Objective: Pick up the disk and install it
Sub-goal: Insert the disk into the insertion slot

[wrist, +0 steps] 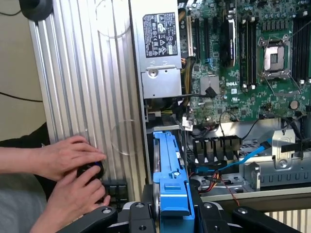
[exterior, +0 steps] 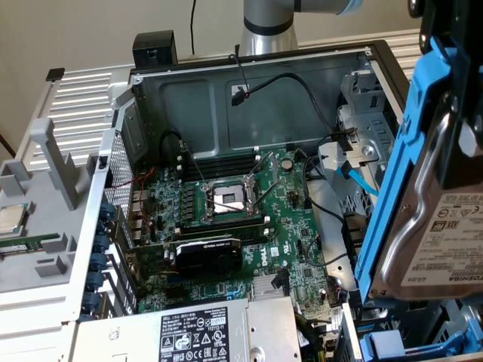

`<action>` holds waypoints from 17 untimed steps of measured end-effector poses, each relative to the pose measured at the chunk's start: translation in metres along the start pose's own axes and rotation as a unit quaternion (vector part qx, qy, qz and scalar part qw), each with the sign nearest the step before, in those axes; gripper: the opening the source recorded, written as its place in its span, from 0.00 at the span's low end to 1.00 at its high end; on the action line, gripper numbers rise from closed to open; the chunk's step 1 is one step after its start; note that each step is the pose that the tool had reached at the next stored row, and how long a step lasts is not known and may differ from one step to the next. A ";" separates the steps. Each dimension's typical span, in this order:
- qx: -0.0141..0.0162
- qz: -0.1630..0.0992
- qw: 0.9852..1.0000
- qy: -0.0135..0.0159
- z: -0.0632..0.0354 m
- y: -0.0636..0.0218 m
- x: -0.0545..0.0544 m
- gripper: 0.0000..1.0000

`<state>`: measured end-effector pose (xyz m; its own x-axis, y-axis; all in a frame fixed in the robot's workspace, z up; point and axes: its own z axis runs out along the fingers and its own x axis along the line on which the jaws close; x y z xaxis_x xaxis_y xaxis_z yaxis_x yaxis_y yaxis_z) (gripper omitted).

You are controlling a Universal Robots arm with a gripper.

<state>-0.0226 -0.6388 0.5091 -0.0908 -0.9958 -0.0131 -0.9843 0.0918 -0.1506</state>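
The disk (exterior: 441, 241), a silver drive with a white TOSHIBA label in a blue plastic frame (exterior: 400, 166), hangs upright and tilted at the exterior view's right, above the open computer case (exterior: 249, 90). My gripper (exterior: 463, 139) is shut on it from above, its dark body covering the disk's upper part. In the wrist view the disk (wrist: 170, 165) shows edge-on, its blue frame clamped between my gripper's (wrist: 171, 209) black fingers (wrist: 138, 213). It hangs over the case's edge, near the metal drive bay (wrist: 279, 167) with its blue cable.
Inside the case lie the green motherboard (exterior: 290, 253) with an empty processor socket (exterior: 226, 200) and the grey power-supply box (exterior: 204, 332). A grey tray (exterior: 45, 249) holds a small silver chip (exterior: 9, 219). A person's hands (wrist: 68, 170) work a small black object beside the case.
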 end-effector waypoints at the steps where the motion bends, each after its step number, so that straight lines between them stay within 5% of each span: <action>1: 0.000 -0.003 1.000 -0.001 0.0005 -0.0003 0.000 0.37; 10: 0.003 -0.037 0.999 -0.006 0.0027 -0.0036 -0.001 0.37; 17: 0.004 -0.042 0.999 -0.007 0.0038 -0.0086 -0.001 0.37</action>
<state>-0.0135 -0.6383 0.5066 -0.0057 -0.9999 -0.0138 -0.9873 0.0079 -0.1588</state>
